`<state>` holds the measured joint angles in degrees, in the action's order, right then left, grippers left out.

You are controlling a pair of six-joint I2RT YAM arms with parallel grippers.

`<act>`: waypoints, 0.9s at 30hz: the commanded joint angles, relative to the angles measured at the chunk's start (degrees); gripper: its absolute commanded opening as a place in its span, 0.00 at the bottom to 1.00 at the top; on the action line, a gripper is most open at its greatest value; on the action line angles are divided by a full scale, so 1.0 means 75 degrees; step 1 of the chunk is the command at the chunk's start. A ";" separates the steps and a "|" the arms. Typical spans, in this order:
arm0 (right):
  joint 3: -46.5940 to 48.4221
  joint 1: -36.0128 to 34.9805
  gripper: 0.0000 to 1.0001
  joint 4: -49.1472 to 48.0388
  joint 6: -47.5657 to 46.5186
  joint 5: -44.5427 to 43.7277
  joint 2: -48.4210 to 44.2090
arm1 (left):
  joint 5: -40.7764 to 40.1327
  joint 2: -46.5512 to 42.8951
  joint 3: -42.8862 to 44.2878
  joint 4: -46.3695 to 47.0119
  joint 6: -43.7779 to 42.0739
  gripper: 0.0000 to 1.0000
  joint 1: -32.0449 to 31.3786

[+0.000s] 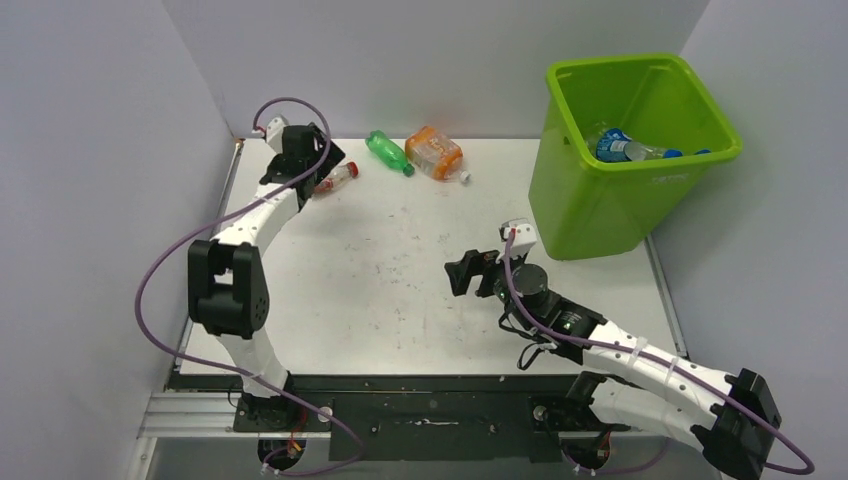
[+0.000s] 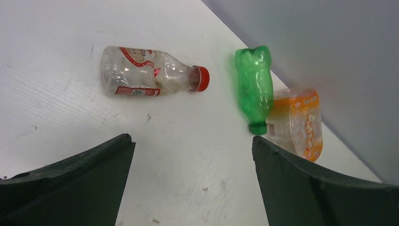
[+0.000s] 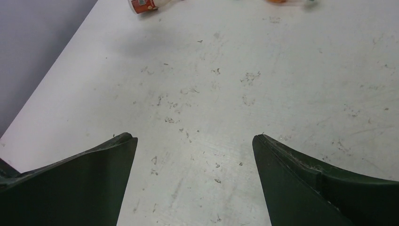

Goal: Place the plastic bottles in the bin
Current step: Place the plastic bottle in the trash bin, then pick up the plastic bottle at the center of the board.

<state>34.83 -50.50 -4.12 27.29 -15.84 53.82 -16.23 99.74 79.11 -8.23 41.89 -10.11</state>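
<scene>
White table [image 1: 400, 280] | red-capped bottle [image 2: 150, 73] flat, cap toward green bottle [image 2: 254, 87] | left gripper [image 2: 192, 138], right gripper [image 3: 194, 136] spread, empty

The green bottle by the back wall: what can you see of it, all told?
The green bottle is translucent green plastic, apparently unlabelled, with a lobed base and a matching green cap screwed on. It looks whole rather than flattened. It lies on its side on the white table, close to the back wall, its cap end toward the orange-labelled bottle beside it; whether the two touch is unclear. Nothing holds it.
</scene>
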 commanded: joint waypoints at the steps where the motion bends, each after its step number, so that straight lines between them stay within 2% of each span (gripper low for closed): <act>1: -0.0403 -0.0072 1.00 -0.1031 0.0562 0.0391 -0.0542 | 0.0323 0.1124 0.1045 -0.1043 0.2808 0.96 0.0633; 4: -0.0528 -0.0073 1.00 -0.0860 0.0523 0.0417 -0.0768 | 0.0368 0.1589 0.1130 -0.1056 0.3778 0.96 0.0883; 9: -0.0457 -0.0074 1.00 -0.0640 0.0393 0.0434 -0.1016 | 0.0230 0.1948 0.0915 -0.0675 0.4583 0.96 0.0893; 20: -0.0156 -0.0084 1.00 -0.0618 0.0549 0.0816 -0.0715 | -0.0036 0.3453 0.1746 -0.0598 0.5099 0.96 0.0934; 23: -0.0206 -0.0087 1.00 -0.0623 0.0577 0.0818 -0.0728 | -0.0098 0.3708 0.1946 -0.0565 0.5111 0.99 0.0958; 24: -0.0238 -0.0085 1.00 -0.0631 0.0580 0.0810 -0.0740 | -0.0165 0.3767 0.1975 -0.0537 0.5103 0.98 0.0952; 27: -0.0342 -0.0084 1.00 -0.0690 0.0603 0.0784 -0.0737 | -0.0158 0.3899 0.1914 -0.0286 0.5115 0.82 0.0949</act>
<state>30.94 -50.72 -6.74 30.98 -10.35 48.60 -15.90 126.56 92.20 -12.16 79.42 -3.27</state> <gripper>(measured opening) 0.999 0.894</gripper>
